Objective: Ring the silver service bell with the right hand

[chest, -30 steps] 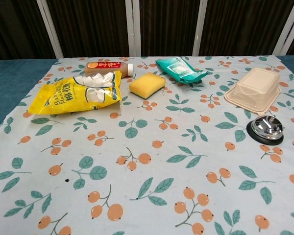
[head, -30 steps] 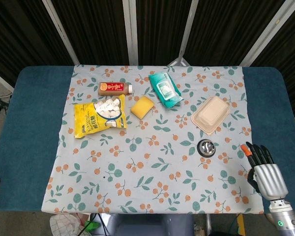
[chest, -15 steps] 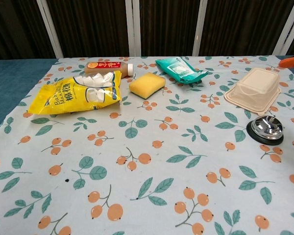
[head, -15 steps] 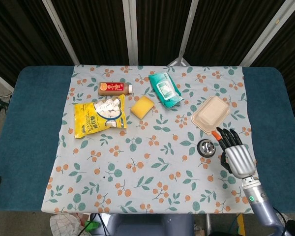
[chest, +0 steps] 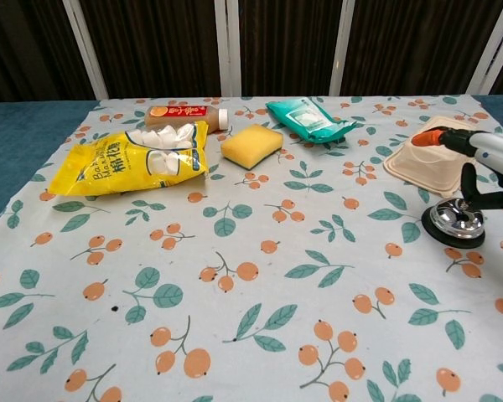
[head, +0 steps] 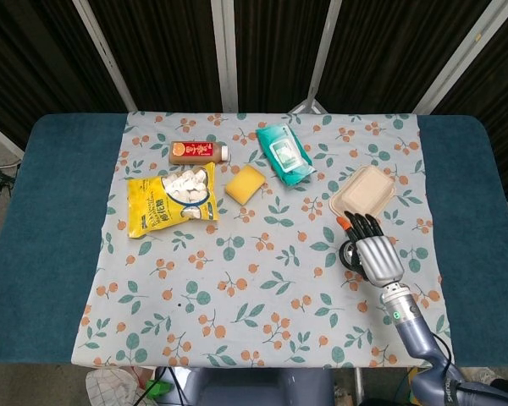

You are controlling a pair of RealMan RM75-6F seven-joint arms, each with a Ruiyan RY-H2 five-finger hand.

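Note:
The silver service bell (chest: 457, 220) on its black base stands on the floral cloth at the right, just in front of the takeout box. My right hand (chest: 490, 161) hovers over it with fingers stretched out and apart, one orange fingertip (chest: 425, 141) pointing left, thumb hanging down beside the dome. In the head view the right hand (head: 374, 255) covers most of the bell (head: 348, 254), leaving only its left edge showing. Whether the palm touches the bell I cannot tell. The hand holds nothing. My left hand shows only a bit, at the left edge of the head view.
A beige takeout box (head: 363, 196) lies right behind the bell. Further left are a teal wipes pack (head: 284, 152), a yellow sponge (head: 245, 183), an orange-labelled bottle (head: 199, 151) and a yellow snack bag (head: 171, 201). Blue table (head: 51, 220) borders the cloth.
My right hand has travelled from the table's front right corner leftward and away from me, and now sits over the bell. The bell and other items have not moved.

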